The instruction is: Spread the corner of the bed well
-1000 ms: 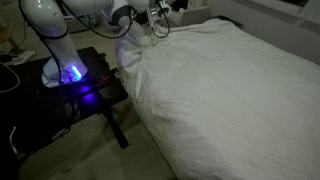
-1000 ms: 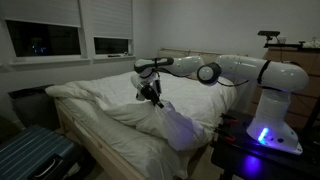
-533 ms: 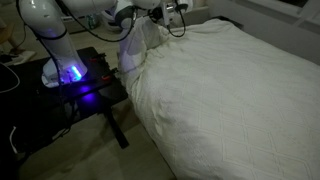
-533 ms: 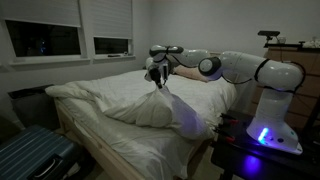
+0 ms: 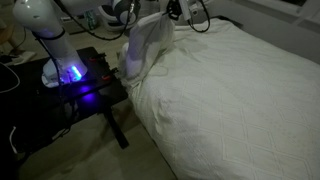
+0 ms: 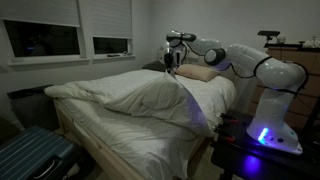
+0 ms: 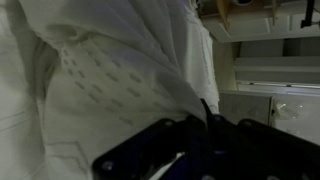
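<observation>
One second has carried the gripper (image 6: 173, 63), clamped on the corner (image 5: 147, 45), up and toward the head of the bed (image 5: 235, 105). The corner now hangs stretched beneath it, so spreading is judged well underway.

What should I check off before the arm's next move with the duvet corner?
1. The gripper shut on the corner: ok.
2. The corner lifted above the bed: ok.
3. The corner spread flat: not ok, it hangs stretched from the gripper.
4. The pillow out of the way: cannot tell.
5. How much fabric the fingers hold, in the wrist view: cannot tell.
</observation>
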Tool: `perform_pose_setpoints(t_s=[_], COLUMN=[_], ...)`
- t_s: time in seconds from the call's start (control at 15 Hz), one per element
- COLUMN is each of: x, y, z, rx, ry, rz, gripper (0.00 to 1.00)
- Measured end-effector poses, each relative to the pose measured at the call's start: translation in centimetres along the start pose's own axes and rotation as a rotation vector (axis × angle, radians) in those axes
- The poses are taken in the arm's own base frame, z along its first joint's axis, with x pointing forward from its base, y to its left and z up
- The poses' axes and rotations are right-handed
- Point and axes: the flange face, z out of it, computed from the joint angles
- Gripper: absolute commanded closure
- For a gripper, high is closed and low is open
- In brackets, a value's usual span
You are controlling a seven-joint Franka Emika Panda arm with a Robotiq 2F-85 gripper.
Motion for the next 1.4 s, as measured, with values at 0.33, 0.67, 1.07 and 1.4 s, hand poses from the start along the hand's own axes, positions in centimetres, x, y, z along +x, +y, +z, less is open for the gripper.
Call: perform_pose_setpoints(t_s=[0.33,0.67,1.07,1.4], x=[-7.3,-14.4,-21.3,-24.8], y=[-3.0,-7.7,-9.8,-3.2], z=[-8.9,-16.1,-23.3,-27.7], rx=[-0.267,-0.529,-0.84,-1.08], ry=[0.024,0.009,0.034,0.105], rz=[0.054,0.092,0.104,0.207], gripper=[0.99,0.99,0.72,0.4])
